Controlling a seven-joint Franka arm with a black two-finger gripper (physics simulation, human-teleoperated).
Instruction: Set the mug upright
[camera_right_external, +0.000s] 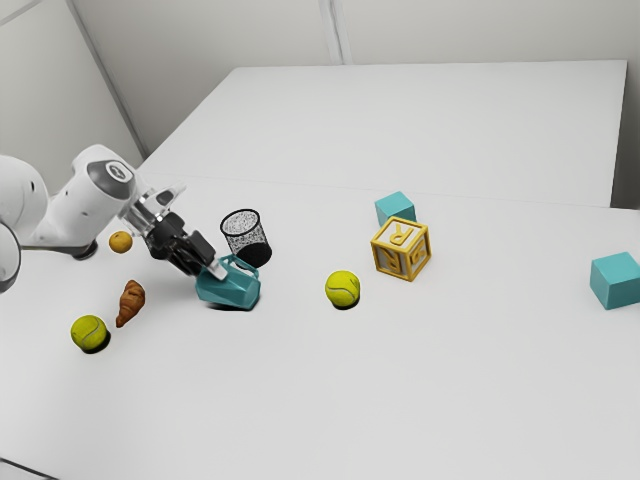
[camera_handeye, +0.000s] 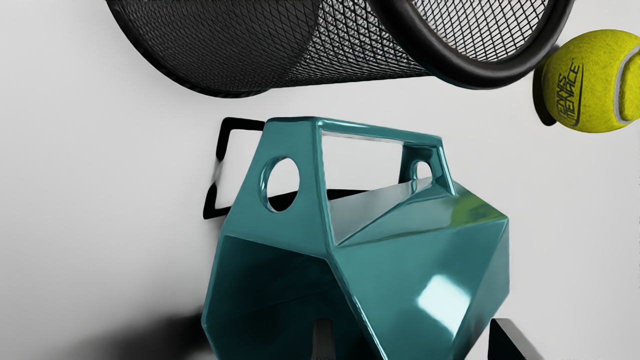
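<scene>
The gripper is wide, with a gap between its two fingers and no grip on anything. One finger is at the mouth of the teal mug and the other is past its side, maybe so they can pinch it. The mug lies on its side on the table, handle up, so it needs its mouth turned up. Close by is the black mesh cup, which a swing could bump. Farther off are a tennis ball, then the letter block.
</scene>
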